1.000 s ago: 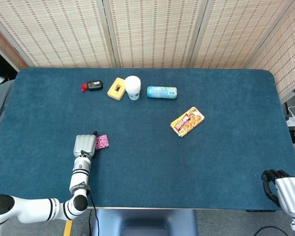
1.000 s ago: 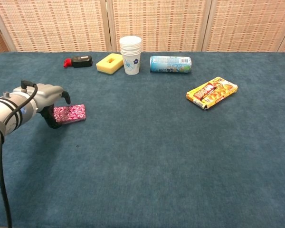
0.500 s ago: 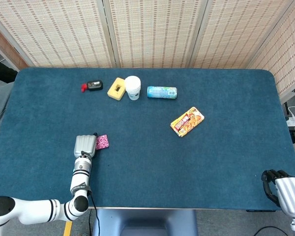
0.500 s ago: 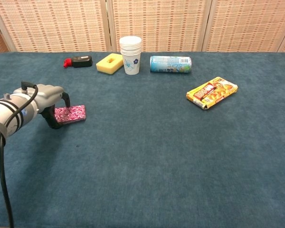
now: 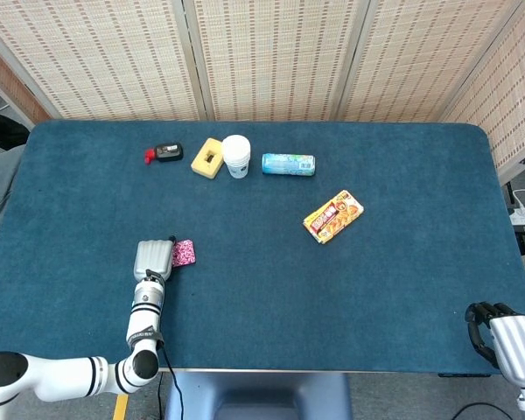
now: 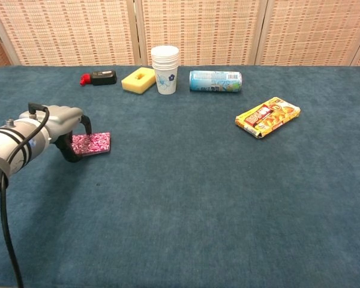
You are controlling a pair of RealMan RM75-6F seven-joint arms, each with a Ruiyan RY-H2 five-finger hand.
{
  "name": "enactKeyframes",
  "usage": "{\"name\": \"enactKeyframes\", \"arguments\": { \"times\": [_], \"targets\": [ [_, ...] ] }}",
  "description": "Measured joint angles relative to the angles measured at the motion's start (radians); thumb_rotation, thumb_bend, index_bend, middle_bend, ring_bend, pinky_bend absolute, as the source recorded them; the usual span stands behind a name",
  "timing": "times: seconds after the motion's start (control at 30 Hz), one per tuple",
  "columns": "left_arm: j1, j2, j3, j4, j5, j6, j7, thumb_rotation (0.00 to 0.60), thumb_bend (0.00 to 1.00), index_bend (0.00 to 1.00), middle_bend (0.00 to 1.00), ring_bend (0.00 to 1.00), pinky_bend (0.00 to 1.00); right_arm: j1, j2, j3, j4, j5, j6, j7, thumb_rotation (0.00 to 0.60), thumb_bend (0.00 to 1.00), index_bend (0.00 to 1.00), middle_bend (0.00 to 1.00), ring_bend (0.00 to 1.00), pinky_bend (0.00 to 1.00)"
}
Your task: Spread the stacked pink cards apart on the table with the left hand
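The stack of pink patterned cards (image 6: 93,144) lies flat on the blue table at the left, also seen from above as the pink cards (image 5: 185,253). My left hand (image 6: 63,129) sits at the stack's left edge with its dark fingers bent down against the cards; in the head view the left hand (image 5: 153,259) covers the cards' left part. The stack still looks like one block. My right hand (image 5: 499,337) hangs off the table's near right corner with its fingers curled in and nothing in them.
Along the back stand a red and black small device (image 6: 99,78), a yellow sponge (image 6: 138,80), stacked paper cups (image 6: 165,69) and a lying blue-green can (image 6: 215,81). A yellow snack pack (image 6: 267,117) lies to the right.
My left hand and the pink stack have slid a little to the right together. The right hand has not moved.
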Motion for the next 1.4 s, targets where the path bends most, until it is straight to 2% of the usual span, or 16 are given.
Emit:
{"name": "enactKeyframes", "arguments": {
  "times": [0.2,0.5,0.77,1.03,1.4],
  "targets": [
    [0.013,0.013,0.001,-0.016,0.033,0.004,-0.012,0.600,0.36,0.51,1.00,1.00,1.00,0.001,0.000,0.000,-0.001,0.001,-0.002,-0.002,0.600,0.47,0.66,0.57,0.57,0.84],
    [0.040,0.076,0.014,-0.090,0.058,0.014,-0.011,0.600,0.36,0.52,1.00,1.00,1.00,0.001,-0.002,0.001,-0.002,0.004,-0.004,-0.008,0.600,0.47,0.66,0.57,0.57,0.84],
    [0.089,0.179,0.057,-0.143,0.131,0.015,-0.052,0.600,0.36,0.52,1.00,1.00,1.00,0.001,0.000,0.000,-0.004,0.004,-0.005,-0.007,0.600,0.47,0.66,0.57,0.57,0.84],
    [0.160,0.275,0.107,-0.140,0.223,-0.008,-0.152,0.600,0.36,0.52,1.00,1.00,1.00,0.002,-0.002,0.000,-0.005,0.006,-0.008,-0.011,0.600,0.47,0.66,0.57,0.57,0.84],
    [0.208,0.278,0.134,-0.063,0.272,-0.045,-0.219,0.600,0.35,0.36,1.00,1.00,1.00,0.001,0.001,0.001,-0.008,0.007,-0.005,-0.006,0.600,0.47,0.66,0.57,0.57,0.84]
  ]
}}
